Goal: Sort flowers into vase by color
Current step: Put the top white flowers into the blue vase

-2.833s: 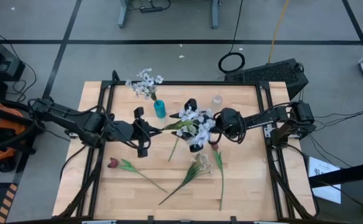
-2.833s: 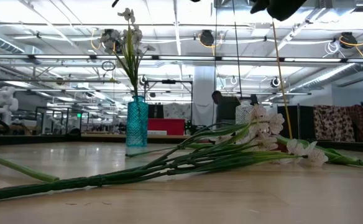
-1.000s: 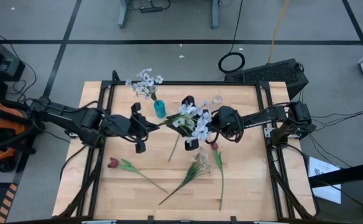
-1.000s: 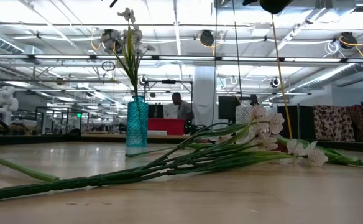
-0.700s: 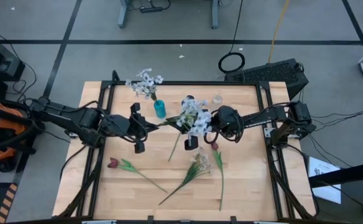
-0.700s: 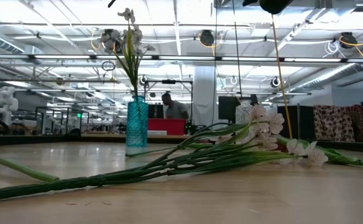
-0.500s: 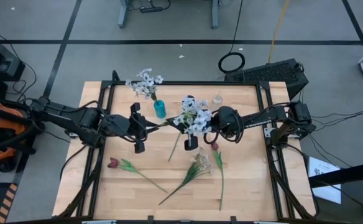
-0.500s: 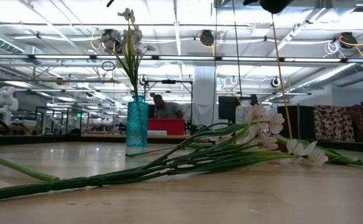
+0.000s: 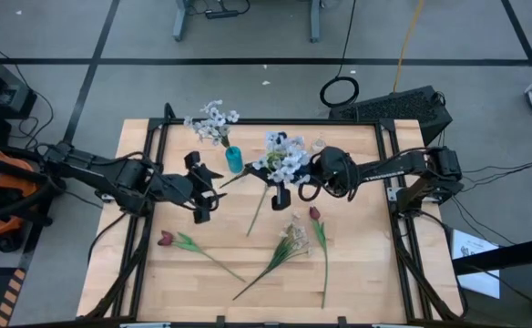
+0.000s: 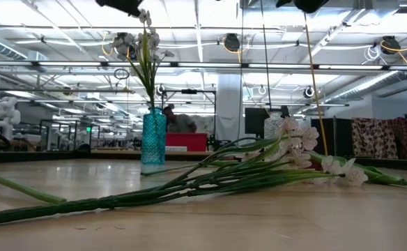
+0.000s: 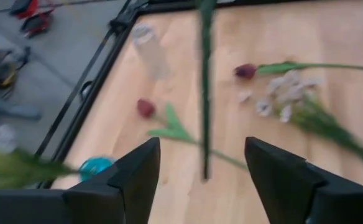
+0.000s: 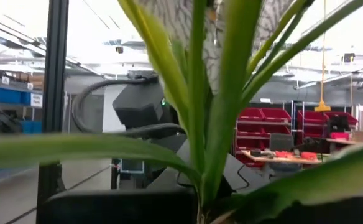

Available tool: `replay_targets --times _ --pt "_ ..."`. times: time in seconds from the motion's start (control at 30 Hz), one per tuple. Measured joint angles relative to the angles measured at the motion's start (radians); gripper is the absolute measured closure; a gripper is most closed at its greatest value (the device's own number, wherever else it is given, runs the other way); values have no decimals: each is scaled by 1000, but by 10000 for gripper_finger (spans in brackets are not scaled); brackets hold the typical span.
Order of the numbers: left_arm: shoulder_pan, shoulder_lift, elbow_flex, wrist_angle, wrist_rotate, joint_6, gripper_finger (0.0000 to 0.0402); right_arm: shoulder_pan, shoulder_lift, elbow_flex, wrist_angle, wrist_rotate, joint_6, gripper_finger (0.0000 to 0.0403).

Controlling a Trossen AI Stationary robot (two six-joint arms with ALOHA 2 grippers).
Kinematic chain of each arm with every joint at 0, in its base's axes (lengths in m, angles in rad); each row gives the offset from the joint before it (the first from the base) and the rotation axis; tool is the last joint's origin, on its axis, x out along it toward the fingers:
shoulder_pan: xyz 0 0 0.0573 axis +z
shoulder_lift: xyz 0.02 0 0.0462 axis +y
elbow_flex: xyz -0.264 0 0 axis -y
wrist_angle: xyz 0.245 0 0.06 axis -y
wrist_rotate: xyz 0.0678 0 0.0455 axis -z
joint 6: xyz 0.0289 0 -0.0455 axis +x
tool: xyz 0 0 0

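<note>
Where the high view looks down, the right gripper [image 9: 280, 185] is clamped on a white-blossom spray [image 9: 284, 157] beside the teal vase [image 9: 235, 160]. Left wrist view: the left gripper [image 11: 201, 177] stands parted, holding nothing.

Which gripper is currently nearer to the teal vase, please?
The left gripper, beside the teal vase. The right gripper, shut on a white spray, is farther off on the other side.

On our wooden surface [image 9: 357, 264] we see two tulips [image 9: 166, 240], a white spray [image 9: 293, 239] and two vases [image 9: 235, 161].
</note>
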Motion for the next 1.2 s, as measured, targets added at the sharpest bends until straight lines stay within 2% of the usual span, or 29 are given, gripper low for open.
replay_targets --times 0.23,0.4,0.63,0.8,0.97,1.2 --pt "-7 -12 0 -128 -67 -108 156 -45 -72 0 -83 -1 -12 402" --pt "-29 -19 -49 -112 -100 -125 156 -104 -85 0 -118 -8 -12 402" --pt "-51 -91 -317 118 -131 -160 156 -189 -70 0 -123 -79 28 400" --pt "-59 -122 -448 287 -131 -180 156 -218 -44 0 -114 -84 35 400" --pt "-59 -127 -504 391 -121 -180 155 -235 -10 0 -116 -77 35 399" --pt "-80 -127 -516 430 -97 -179 155 -275 31 0 -119 -75 23 399"
